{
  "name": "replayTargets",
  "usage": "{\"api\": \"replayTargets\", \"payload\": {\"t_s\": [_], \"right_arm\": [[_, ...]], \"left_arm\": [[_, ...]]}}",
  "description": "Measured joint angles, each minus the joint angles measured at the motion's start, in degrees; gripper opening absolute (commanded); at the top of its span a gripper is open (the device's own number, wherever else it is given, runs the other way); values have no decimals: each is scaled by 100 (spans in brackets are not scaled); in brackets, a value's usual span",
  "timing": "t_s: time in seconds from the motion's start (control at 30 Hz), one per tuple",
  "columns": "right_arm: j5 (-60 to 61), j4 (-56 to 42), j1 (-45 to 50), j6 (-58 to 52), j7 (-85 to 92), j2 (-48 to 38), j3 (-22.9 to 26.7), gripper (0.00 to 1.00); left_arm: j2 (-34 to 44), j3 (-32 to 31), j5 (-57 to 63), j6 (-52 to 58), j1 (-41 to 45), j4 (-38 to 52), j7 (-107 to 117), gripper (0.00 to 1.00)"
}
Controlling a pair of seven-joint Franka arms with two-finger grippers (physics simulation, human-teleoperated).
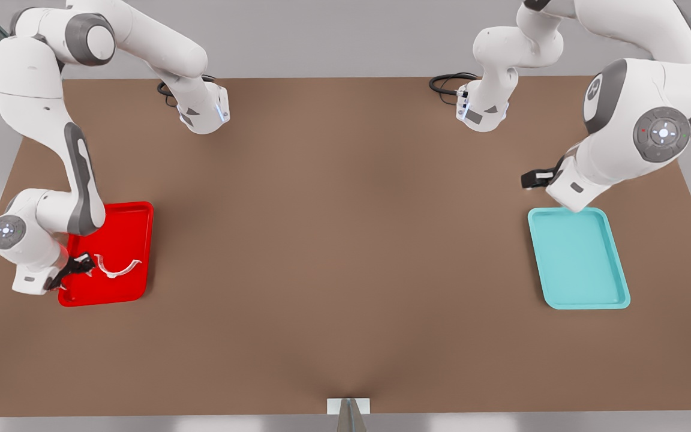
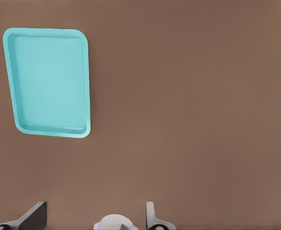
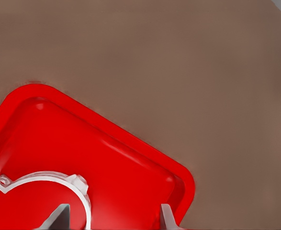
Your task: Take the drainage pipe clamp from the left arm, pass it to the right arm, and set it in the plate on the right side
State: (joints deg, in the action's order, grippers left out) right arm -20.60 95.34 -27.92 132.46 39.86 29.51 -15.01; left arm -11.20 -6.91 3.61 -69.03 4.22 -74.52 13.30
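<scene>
The drainage pipe clamp (image 1: 119, 267), a thin white half-ring with end tabs, lies inside the red plate (image 1: 132, 231) on the front view's left. My right gripper (image 1: 80, 265) hangs low over the plate at the clamp's near end. Its fingers are open. In the right wrist view the clamp (image 3: 44, 178) rests on the plate's floor (image 3: 111, 153), and one end of its arc runs between the spread fingertips (image 3: 60, 216). My left gripper (image 1: 536, 178) waits open and holds nothing, above the table on the front view's right.
A teal tray (image 1: 579, 258) lies on the brown table below the left arm, also seen in the left wrist view (image 2: 49, 81). Black cables (image 1: 447, 83) sit at the table's far edge by the arm bases. The table's near edge runs along the front view's bottom.
</scene>
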Motion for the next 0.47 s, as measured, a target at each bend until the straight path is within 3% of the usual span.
{"api": "replayTargets", "payload": {"t_s": [0.13,0.27,0.37,0.47], "right_arm": [[847,-2065,1231,-2230,-352,3,-216,100],[1113,-3135,2146,-4307,-976,-692,-39,100],[1298,-2447,2756,-5197,-1376,-1616,720,100],[1496,-1932,2780,-5550,-1740,-2016,893,100]], "left_arm": [[27,-65,47,128,-6,-4,-123,100],[18,-119,76,183,9,-4,-221,100],[17,-121,69,207,3,-4,-280,100],[33,-345,51,256,-60,22,-304,100]]}}
